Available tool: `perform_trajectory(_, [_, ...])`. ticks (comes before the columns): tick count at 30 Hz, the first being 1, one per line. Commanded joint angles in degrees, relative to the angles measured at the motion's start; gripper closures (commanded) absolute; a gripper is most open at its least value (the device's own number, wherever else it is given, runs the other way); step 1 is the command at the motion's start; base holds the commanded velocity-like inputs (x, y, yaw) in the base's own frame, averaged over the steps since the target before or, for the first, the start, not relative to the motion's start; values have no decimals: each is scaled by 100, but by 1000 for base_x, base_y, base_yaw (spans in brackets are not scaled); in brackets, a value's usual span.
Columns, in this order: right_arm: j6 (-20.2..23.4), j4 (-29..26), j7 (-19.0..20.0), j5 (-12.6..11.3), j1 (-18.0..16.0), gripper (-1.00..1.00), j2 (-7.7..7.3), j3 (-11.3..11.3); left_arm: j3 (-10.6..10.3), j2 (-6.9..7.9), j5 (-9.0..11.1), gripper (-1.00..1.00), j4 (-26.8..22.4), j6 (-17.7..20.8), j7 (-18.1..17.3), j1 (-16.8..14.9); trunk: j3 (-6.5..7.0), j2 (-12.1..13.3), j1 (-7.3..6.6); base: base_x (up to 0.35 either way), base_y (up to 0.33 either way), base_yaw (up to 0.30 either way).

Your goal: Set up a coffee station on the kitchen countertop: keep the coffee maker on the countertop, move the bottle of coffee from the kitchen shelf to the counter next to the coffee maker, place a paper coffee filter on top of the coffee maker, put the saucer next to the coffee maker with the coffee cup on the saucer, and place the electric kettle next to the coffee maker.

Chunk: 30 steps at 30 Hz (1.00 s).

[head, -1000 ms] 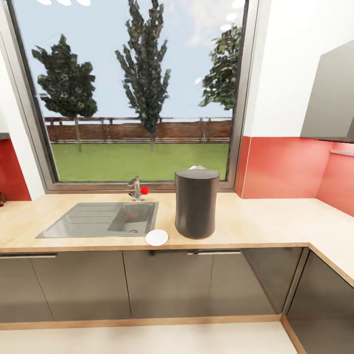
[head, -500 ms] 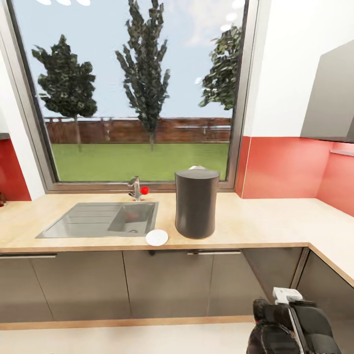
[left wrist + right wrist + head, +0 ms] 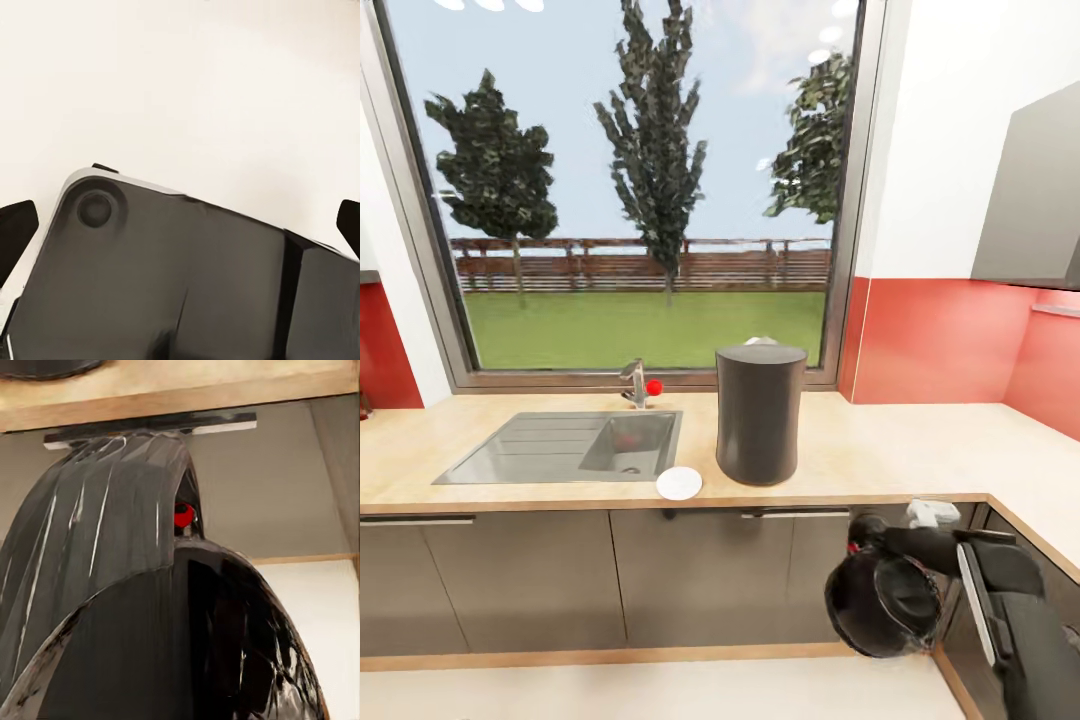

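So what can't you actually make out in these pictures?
- Right pincer: head view, its grip hides behind the electric kettle.
- Kettle's outline: right wrist view, cut off by the edges.
- White thing atop the coffee maker: head view, mostly hidden behind its rim.
- Left pincer fingertips: left wrist view, clipped at the sides.

Sink (image 3: pixel 560 447): we see it steel, set into the worktop at the left.
Tap (image 3: pixel 634 383): behind the sink's bowl, a red knob beside it.
Window (image 3: pixel 640 190): we look far out on trees, a fence, grass.
Wall cabinet (image 3: pixel 1032 205): grey, upper right, above the red splashback (image 3: pixel 940 340).
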Motion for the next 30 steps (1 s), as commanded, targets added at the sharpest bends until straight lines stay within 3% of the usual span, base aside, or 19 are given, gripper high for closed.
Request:
perform_trajectory(1, [27,-3,71,-70,-81,100,-74,-16,15,0,51,-100,-18,4,-11,4,-2,-3,2,0,0,0])
perform_trajectory(9, [27,0,79,-736,-845,100,-546,-45,23,1,40,-100,-58,5,154,4,-2,-3,2,0,0,0])
perform_trajectory(16, [27,11,43,-796,-1812,100,-813,-44,24,4,73,-100,-60,5,161,4,-2,-3,2,0,0,0])
perform_trajectory(20, [27,22,48,-800,-2214,100,-863,-44,28,8,88,-100,-60,5,161,4,-2,-3,2,0,0,0])
perform_trajectory(23, [27,86,38,-792,-2710,100,-924,-47,38,6,89,-100,-66,5,161,4,-2,-3,2,0,0,0])
perform_trajectory(24, [27,827,-101,-725,-3445,100,-904,-29,37,33,92,-100,-117,3,161,4,-2,-3,2,0,0,0])
perform_trajectory(26, [27,1367,-192,-658,-3804,100,-899,-7,36,45,95,-100,-141,4,161,4,-2,-3,2,0,0,0])
perform_trajectory(27, [27,1984,-280,-558,-4180,100,-895,13,39,57,97,-100,-153,3,161,4,-2,-3,2,0,0,0])
perform_trajectory(28, [27,3342,-481,-68,-5063,100,-808,39,41,68,98,-100,-173,2,161,4,-2,-3,2,0,0,0])
perform_trajectory(30, [27,3925,-595,491,-5544,100,-700,47,39,72,98,-100,-190,4,161,4,-2,-3,2,0,0,0])
